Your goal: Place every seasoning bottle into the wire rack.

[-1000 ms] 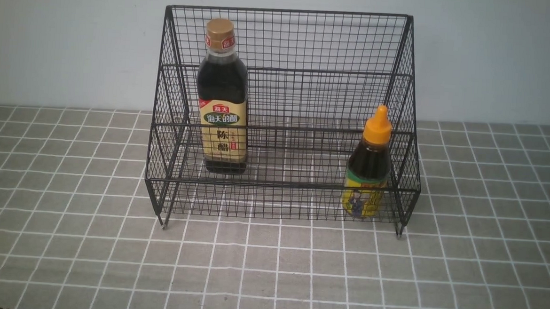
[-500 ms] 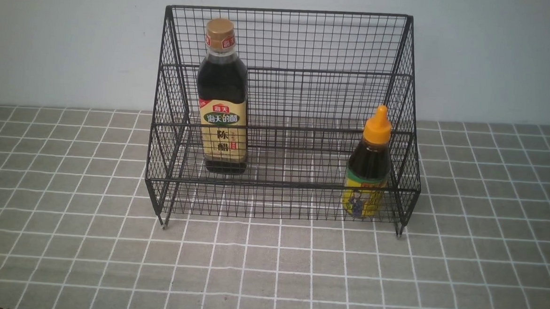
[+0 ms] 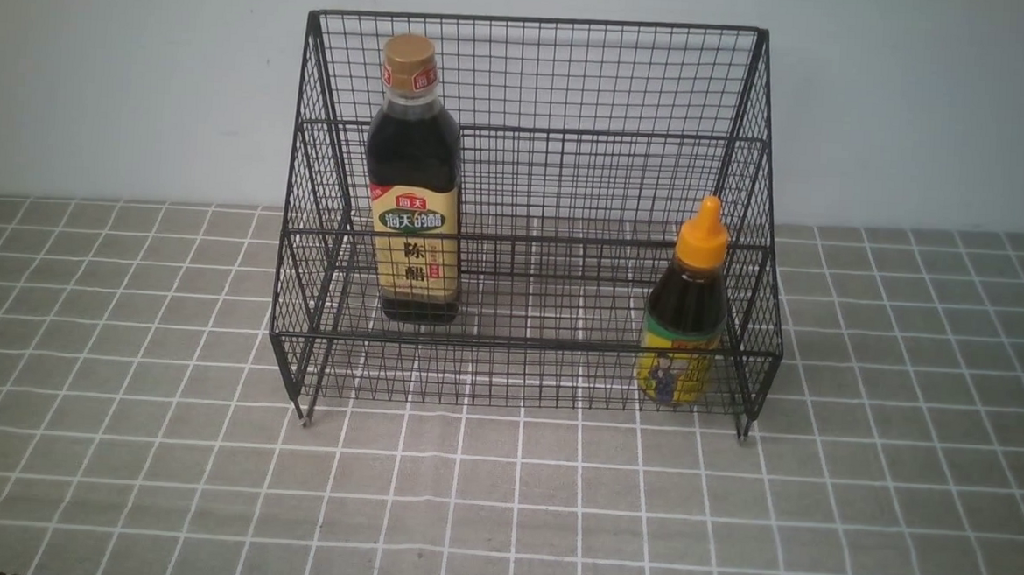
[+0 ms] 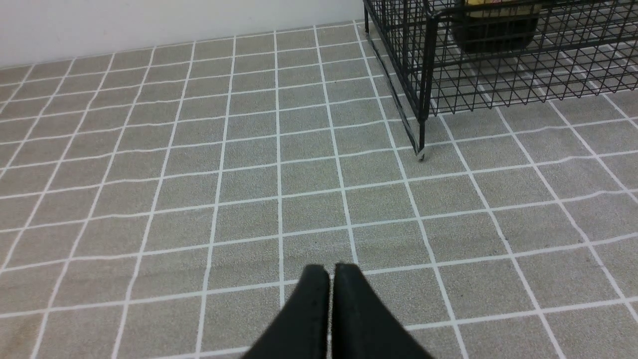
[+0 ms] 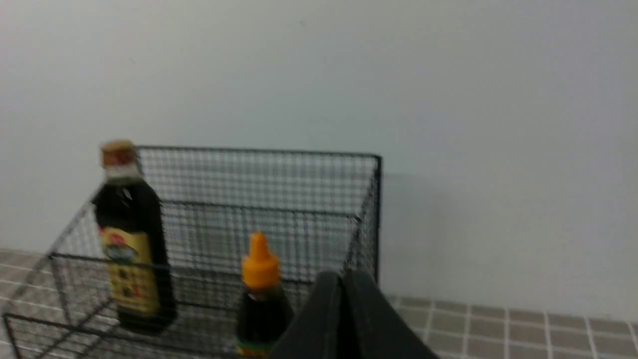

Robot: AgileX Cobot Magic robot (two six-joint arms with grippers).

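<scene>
I judge the placing finished: the gold-capped vinegar bottle [image 3: 418,160] stands inside the black wire rack [image 3: 526,345] toward its left side, the orange-nozzled sauce bottle [image 3: 688,305] inside near its right, both dark-liquid and labelled. My left claw [image 4: 331,269] and right claw [image 5: 341,279] are clenched, holding nothing; only parking remains.

Tall bottle [image 4: 493,32]: upper part cut off, left wrist view. Short bottle [image 5: 264,319]: base cut off, right wrist view. Wire rack [image 4: 428,65]: top cropped, left wrist view.
</scene>
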